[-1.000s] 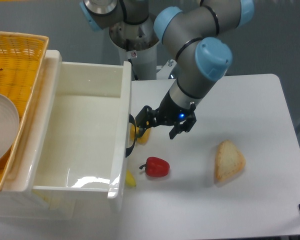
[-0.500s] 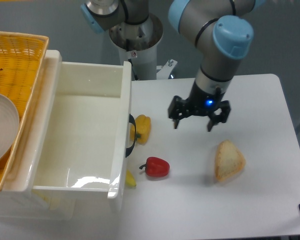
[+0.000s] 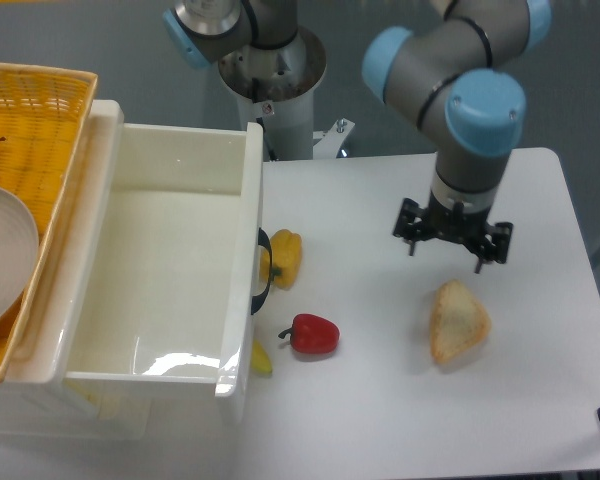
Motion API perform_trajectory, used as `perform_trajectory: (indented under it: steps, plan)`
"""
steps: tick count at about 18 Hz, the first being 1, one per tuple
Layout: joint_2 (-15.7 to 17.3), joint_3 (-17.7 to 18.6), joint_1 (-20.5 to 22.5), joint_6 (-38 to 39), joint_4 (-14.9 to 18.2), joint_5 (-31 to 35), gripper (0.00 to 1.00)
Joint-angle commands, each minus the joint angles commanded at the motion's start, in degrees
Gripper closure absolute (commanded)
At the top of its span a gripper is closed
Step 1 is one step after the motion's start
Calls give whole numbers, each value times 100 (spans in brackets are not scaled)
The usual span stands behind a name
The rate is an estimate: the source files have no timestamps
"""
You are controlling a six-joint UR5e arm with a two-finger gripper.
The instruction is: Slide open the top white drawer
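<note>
drawer (image 3: 170,270), the top white one, is sitting pulled well out from its cabinet on the left half of the table (image 3: 400,400), its deep glossy inside showing bare, its front panel facing right with the black handle (image 3: 263,272) curving off the panel's outer face. i am holding my gripper (image 3: 450,245) out over the right part of the table, well apart from that handle, pointing straight down with fingers (image 3: 412,236) spread and gripping nothing. it is hanging high above and behind a slice of bread (image 3: 457,319) lying on the tabletop, not touching it. a yellow pepper (image 3: 285,257) is lying just beside the handle, right against the drawer front as far as i can tell, and a red pepper (image 3: 313,334) is lying nearer the camera, a little out from the panel, with a small yellow piece (image 3: 261,358) beside the drawer's lower corner; i cannot tell what that piece is. a yellow wicker basket (image 3: 40,110) is resting on top of the cabinet at the far left, holding a pale plate (image 3: 5,255). my arm's base (image 3: 270,70) is standing behind the table's far edge, and my blue-capped joints are reaching across above the bread side.
</note>
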State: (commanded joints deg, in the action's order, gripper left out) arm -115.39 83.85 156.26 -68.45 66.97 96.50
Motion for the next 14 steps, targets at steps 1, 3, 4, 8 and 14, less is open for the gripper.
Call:
perform_trajectory:
  steps: [1, 3, 4, 8, 14]
  plan:
    - [-88, -53, 79, -149, 0, 0, 0]
    - [-316, -193, 211, -361, 0, -17, 0]
    - [-422, -263, 221, -388, 0, -18, 0]
    - [-695, -492, 238, -414, -26, -228, 0]
    - [-792, -537, 388, -678, -26, -677, 0]
